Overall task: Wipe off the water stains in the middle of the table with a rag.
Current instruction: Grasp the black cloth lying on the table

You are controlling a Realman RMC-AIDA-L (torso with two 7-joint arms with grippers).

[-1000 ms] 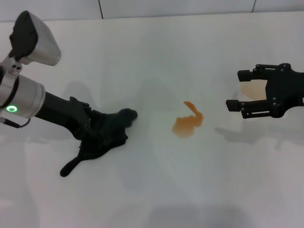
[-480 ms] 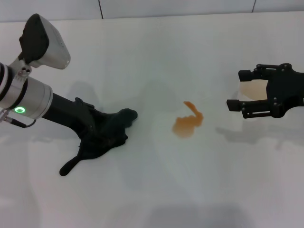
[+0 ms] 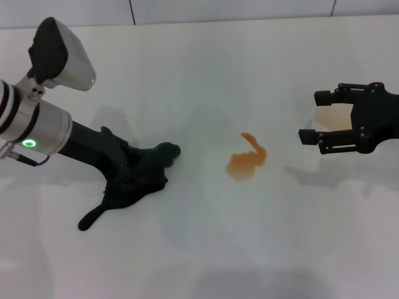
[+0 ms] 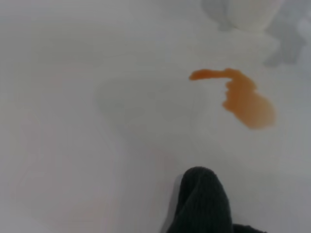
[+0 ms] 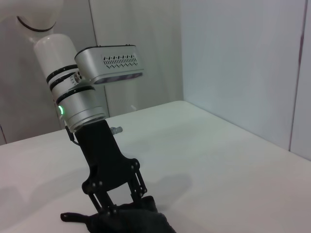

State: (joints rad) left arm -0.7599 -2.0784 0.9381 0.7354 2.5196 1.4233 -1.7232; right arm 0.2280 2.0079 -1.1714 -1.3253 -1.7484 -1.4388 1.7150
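Note:
The water stains [image 3: 246, 161] form an orange-brown blotch with a thin tail in the middle of the white table [image 3: 206, 249]; the left wrist view also shows the water stains [image 4: 243, 99]. The dark rag [image 3: 142, 176] lies left of them, its narrow tail pointing toward the front edge. My left gripper [image 3: 126, 172] presses down into the rag, fingers closing on the cloth. In the right wrist view the left gripper [image 5: 104, 209] stands on the rag [image 5: 133, 221]. A rag corner [image 4: 201, 204] shows in the left wrist view. My right gripper [image 3: 312, 116] hovers open at the right.
A white paper cup [image 3: 328, 117] stands between and behind the right gripper's fingers. A tiled wall edge [image 3: 187, 12] runs along the table's far side. Bare table surface lies between the rag and the stains.
The left arm's wrist has shifted a little to the right and down, steepening over the rag. The rag, the stains and the right gripper have stayed put.

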